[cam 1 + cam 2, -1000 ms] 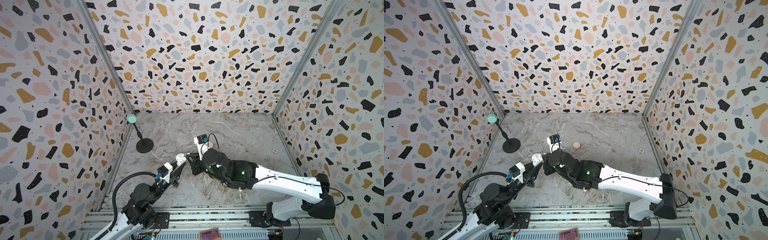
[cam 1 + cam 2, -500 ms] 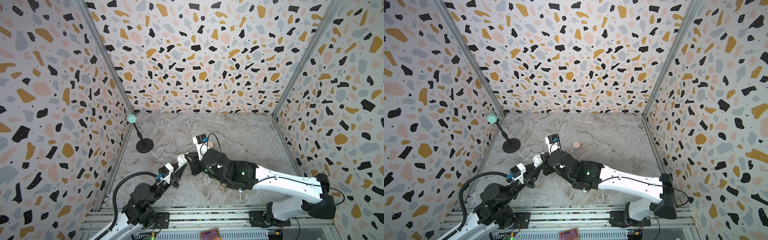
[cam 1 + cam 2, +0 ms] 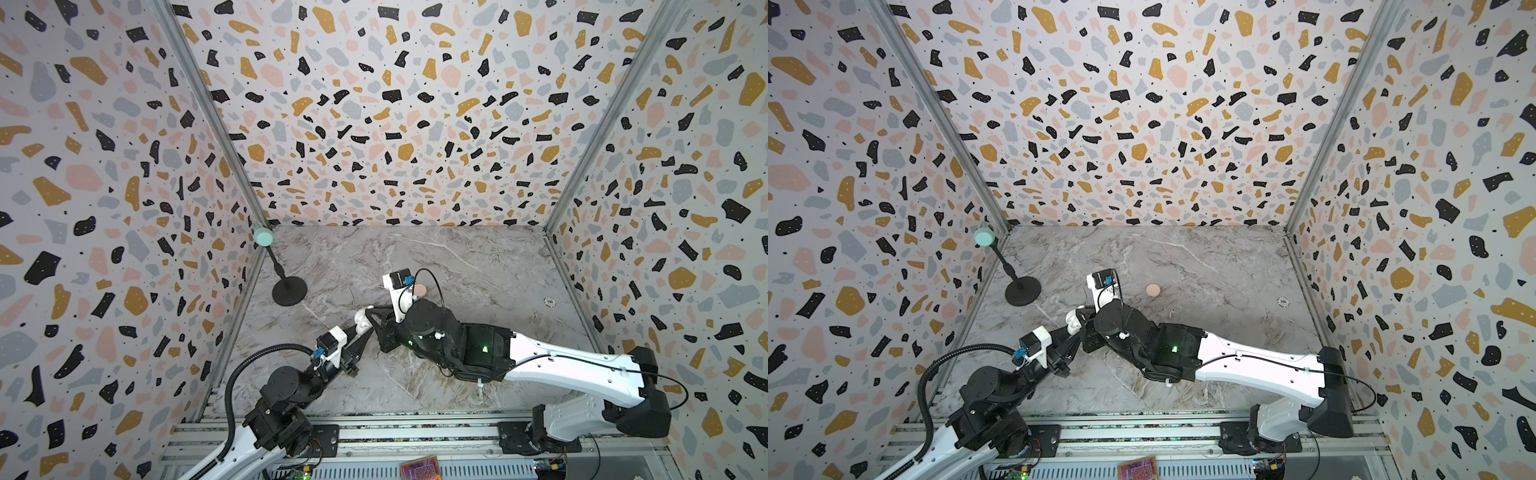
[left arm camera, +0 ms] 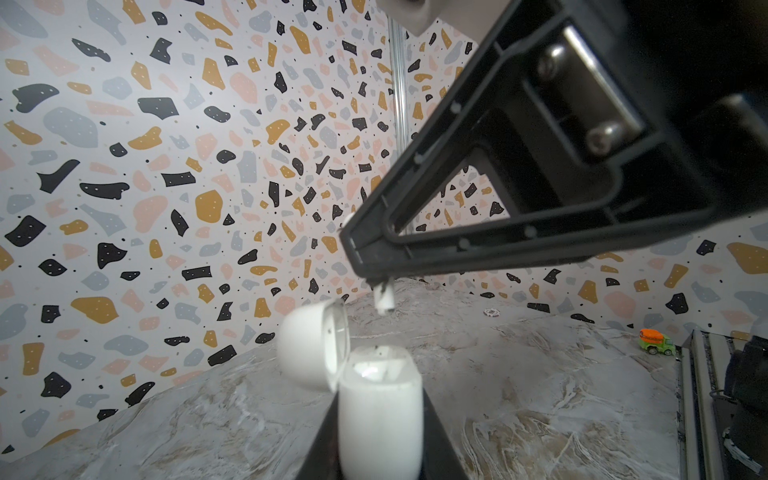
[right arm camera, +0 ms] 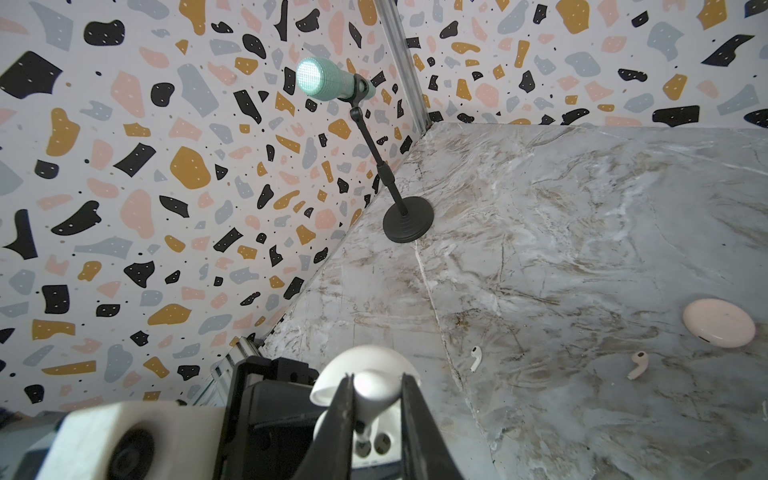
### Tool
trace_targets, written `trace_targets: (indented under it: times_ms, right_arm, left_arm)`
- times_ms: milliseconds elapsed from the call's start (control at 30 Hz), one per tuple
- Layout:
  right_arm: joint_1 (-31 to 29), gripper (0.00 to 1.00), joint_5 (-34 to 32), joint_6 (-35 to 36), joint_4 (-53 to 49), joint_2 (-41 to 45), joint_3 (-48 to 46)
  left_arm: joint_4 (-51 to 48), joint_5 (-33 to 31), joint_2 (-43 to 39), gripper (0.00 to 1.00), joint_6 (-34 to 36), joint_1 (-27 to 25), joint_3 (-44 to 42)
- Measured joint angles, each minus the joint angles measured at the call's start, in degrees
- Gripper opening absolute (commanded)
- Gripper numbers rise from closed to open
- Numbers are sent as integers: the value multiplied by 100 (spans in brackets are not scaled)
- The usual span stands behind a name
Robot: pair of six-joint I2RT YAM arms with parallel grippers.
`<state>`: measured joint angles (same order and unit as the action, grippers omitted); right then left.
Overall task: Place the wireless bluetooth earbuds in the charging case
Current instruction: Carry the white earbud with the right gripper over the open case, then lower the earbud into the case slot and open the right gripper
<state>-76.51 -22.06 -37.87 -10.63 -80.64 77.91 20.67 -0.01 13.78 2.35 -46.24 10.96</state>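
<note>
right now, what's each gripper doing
left gripper: shut on the open white charging case
right gripper: shut on a white earbud above the case

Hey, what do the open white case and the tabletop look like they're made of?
White case: smooth plastic by the look, glossy, with a bright glint at its open top. Tabletop: marble pattern of grey and brown veins; dull sheen, so stone or printed laminate, cannot tell which.

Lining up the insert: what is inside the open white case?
Two round sockets show in the white case, both seemingly empty. The white earbud in the right gripper hangs above them; its fingers hide the rest.
</note>
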Motion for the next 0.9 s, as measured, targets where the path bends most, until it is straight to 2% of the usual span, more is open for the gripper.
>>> trace_targets:
  times_ms: [900]
  right_arm:
    - [-85,21,76,-17,212,2,-256]
  left_arm:
    - [83,0,-131,0,-2,0,0]
